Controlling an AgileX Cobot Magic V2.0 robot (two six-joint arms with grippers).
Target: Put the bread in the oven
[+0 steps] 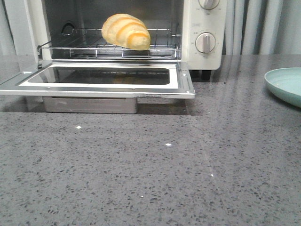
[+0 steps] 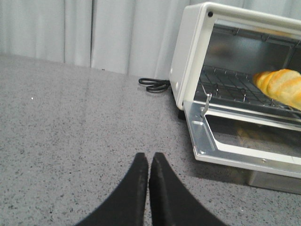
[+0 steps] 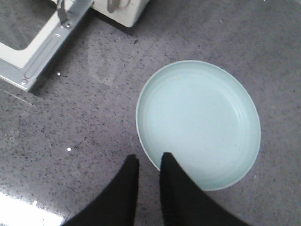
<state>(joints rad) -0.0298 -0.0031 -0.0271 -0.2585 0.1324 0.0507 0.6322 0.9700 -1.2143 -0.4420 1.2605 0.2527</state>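
From my seat the bread (image 1: 126,31) lies crosswise on the oven (image 1: 200,33) rack; my left gripper (image 2: 148,165), pinched closed and empty, sits nearer the open door than the right gripper (image 3: 149,170), slightly parted over the plate (image 3: 202,117).

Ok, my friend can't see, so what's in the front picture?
A golden bread roll sits on the wire rack inside a cream-white oven whose glass door hangs open. A pale teal plate rests on the grey counter at right.
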